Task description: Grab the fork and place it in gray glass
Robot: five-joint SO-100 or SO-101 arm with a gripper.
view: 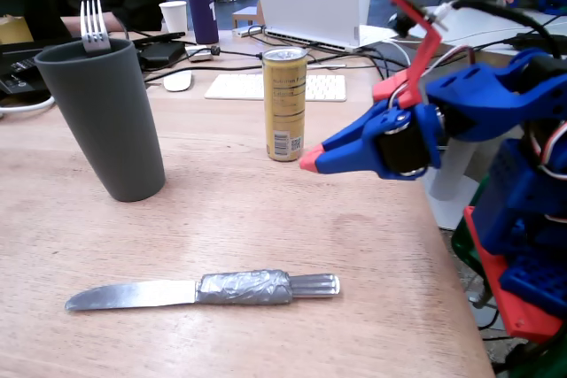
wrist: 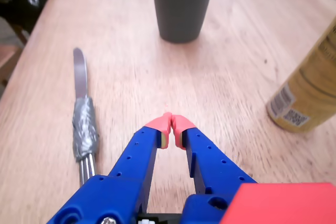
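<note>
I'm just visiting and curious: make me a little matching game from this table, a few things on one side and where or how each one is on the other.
Things:
1. fork
2. knife
3. gold can
4. gripper

States:
A. lying flat on the wooden table
B. shut, holding nothing, above the table
C. standing upright on the table
D. tines up, poking out of the gray glass

Pairs: 1-D, 2-A, 3-C, 4-B

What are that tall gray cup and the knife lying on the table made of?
The gray glass looks like matte plastic or silicone: dull, even surface with no glare, though the pictures leave that open. The knife looks like bare metal, with a shiny blade, its middle wrapped in crinkled gray tape.
</note>
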